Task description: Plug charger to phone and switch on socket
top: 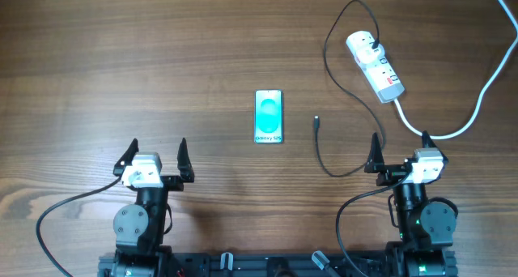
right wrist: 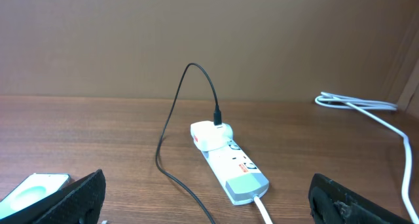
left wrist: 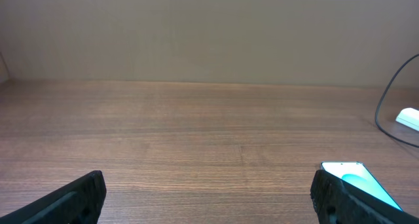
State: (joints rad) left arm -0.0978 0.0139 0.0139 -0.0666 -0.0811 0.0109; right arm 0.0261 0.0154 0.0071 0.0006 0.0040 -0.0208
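Nothing done yet: left claw (top: 156, 151) and right claw (top: 401, 151) gape empty, charger (top: 316, 123) ahead lies unplugged from phone (top: 269, 116), socket (top: 375, 64) untouched.

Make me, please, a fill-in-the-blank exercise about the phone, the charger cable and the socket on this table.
1. The thin black charger cable has its white plug head in the elongated white ____.
2. Its small dark connector tip lies on the brown wooden table, to the robot's ____ of the flat turquoise-screened phone.
3. Both the left tool and the right tool are ____ and hold nothing.

Missing words: power strip; right; open.
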